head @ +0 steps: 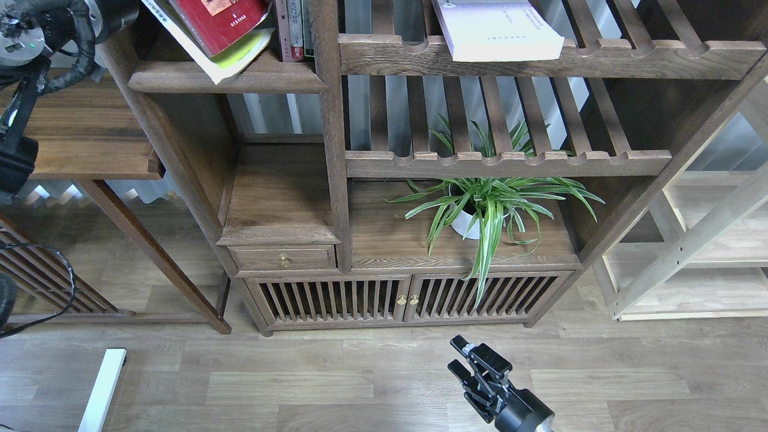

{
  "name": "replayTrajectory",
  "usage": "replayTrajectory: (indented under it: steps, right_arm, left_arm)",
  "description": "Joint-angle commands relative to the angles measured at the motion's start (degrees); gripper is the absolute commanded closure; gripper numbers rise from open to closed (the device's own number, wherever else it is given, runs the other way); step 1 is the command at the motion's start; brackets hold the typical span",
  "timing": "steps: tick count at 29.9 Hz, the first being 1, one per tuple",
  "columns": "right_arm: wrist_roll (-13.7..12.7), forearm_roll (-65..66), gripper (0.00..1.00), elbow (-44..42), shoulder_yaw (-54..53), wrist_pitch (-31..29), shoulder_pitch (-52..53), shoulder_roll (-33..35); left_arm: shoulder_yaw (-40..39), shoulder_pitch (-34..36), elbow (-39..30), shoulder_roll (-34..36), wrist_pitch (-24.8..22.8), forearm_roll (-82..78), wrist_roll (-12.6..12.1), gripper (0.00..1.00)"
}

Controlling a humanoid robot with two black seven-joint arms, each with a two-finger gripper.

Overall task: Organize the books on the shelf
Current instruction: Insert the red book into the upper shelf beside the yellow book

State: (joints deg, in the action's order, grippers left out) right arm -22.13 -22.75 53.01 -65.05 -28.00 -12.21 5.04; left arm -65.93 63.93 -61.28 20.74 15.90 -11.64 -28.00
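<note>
Head view shows, at the upper left of the frame, the red paperback with yellow title (223, 23) tilted above the yellow-green and white paperback (237, 55), which lies on the solid dark-brown wooden shelf with a moulded front edge (225, 80), just beside narrow upright books (293, 30). Top centre, the pale lavender-white paperback (495, 30) lies flat on a slatted shelf with a scalloped rail (540, 57), overhanging its front. Left arm's black gripper is cut off at the upper-left corner, so I cannot tell its state or whether it holds anything; the right black two-finger gripper (473, 362) at lower centre hangs over the wooden floor (300, 384) with fingers well parted, holding nothing.

Black arms (36, 36), looped cables (60, 288)
</note>
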Motion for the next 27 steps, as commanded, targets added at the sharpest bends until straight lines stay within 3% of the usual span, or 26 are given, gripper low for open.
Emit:
replayTrajectory:
  steps: [1,18,27]
  right_arm:
    - [-0.19,-0.98,0.3,-0.01,0.01,0.0,-0.44,0.32]
    - [-0.28,-1.25,0.3,-0.01,-0.08,0.0,-1.06,0.49]
    - [-0.28,-1.25,0.3,-0.01,0.1,0.0,-0.97,0.49]
  left_arm:
    - [0.01,0.58,1.86,-2.01,-0.35,-1.19,0.0,0.94]
    - [0.28,1.55,8.63,-4.22,-5.7,-2.77,0.0,0.93]
    - [2.47,1.64,8.28,-4.39,-5.09,-3.92,0.0,0.62]
